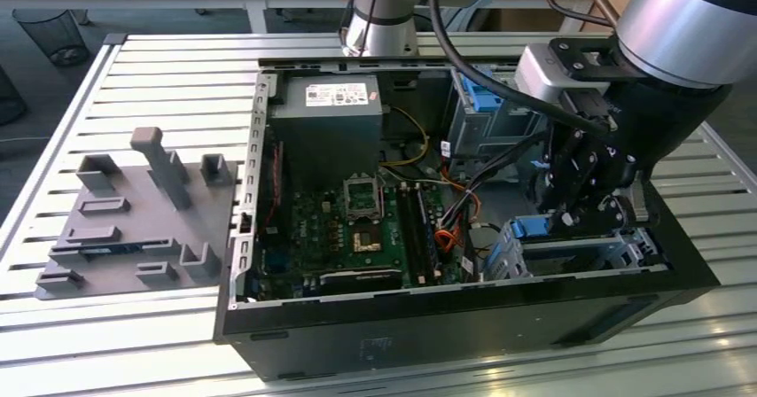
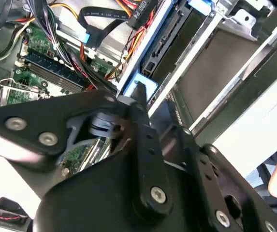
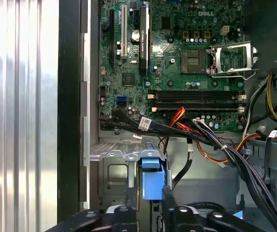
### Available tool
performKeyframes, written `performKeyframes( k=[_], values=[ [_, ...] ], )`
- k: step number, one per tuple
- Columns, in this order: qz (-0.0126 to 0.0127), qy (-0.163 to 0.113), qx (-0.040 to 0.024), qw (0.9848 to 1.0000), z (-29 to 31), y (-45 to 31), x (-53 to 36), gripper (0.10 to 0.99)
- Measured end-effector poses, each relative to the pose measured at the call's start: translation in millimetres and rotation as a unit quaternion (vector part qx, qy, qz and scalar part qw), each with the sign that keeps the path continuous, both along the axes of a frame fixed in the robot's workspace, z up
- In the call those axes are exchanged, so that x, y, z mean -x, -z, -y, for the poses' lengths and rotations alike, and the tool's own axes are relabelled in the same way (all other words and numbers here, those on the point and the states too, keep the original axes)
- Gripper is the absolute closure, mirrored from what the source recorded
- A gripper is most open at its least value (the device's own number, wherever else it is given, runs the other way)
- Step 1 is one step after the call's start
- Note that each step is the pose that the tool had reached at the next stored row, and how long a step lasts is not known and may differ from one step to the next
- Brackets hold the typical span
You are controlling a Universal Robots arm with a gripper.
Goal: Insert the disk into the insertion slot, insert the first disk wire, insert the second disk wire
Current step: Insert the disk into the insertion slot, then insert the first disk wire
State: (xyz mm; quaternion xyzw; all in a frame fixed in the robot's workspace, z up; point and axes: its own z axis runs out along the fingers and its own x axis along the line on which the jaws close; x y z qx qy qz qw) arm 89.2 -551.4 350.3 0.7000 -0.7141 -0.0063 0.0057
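The disk stands on edge in the insertion slot (image 1: pixel 591 255), a low silver cage at the case's corner on the exterior view's right. Its blue carrier handle (image 1: pixel 529 229) sticks out of the cage. My gripper (image 1: pixel 576 224) reaches down onto it from above. In the first wrist view the black fingers (image 3: pixel 167 200) flank the blue handle (image 3: pixel 152 180) and are closing on it, with the silver cage (image 3: pixel 111 169) beside it. In the second wrist view a fingertip (image 2: pixel 139 94) touches the handle (image 2: pixel 143 81). A loose bundle of wires (image 3: pixel 201 137) runs beside the cage toward the motherboard.
The open black case (image 1: pixel 473 326) lies on a slatted metal table (image 1: pixel 154 78). Inside are the motherboard (image 1: pixel 355 229), the power supply (image 1: pixel 325 127) and a taller grey bay with a blue tab (image 1: pixel 483 105). A grey fixture plate (image 1: pixel 130 229) with blocks lies on the exterior view's left.
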Motion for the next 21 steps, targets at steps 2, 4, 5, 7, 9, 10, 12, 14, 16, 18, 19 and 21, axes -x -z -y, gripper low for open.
performKeyframes(
  k=[2, 4, 5, 7, 9, 10, 12, 14, 16, 18, 19, 21],
  values=[
    [0.0, 0.0, 0.0, 1.0, 0.0, 1.2, 0.0, 0.784],
    [0.0, 0.0, 0.0, 1.0, 0.0, 2.4, 0.0, 0.898],
    [0.0, 0.0, 0.0, 1.0, 0.0, 2.9, 0.0, 0.957],
    [0.0, 0.0, 0.0001, 1.0, 0.0, 3.7, 0.0, 0.98],
    [0.0, 0.0, 0.0, 1.0, 0.0, 4.3, 0.0, 0.98],
    [0.0, 0.0, 0.0, 1.0, 0.0, 4.6, 0.0, 0.98],
    [0.0, 0.0, 0.0, 1.0, 0.0, 5.0, 0.0, 0.98],
    [0.0, 0.0, 0.0, 1.0, 0.0, 5.3, 0.0, 0.98],
    [0.0, 0.0, 0.0, 1.0, 0.0, 5.6, -0.2, 0.98],
    [0.0, 0.0, 0.0, 1.0, 0.0, 5.8, -0.6, 0.98],
    [0.0, 0.0, 0.0, 1.0, 0.0, 5.9, -0.7, 0.98],
    [0.0, 0.0, 0.0, 1.0, 0.0, 6.0, -1.0, 0.98]
  ],
)
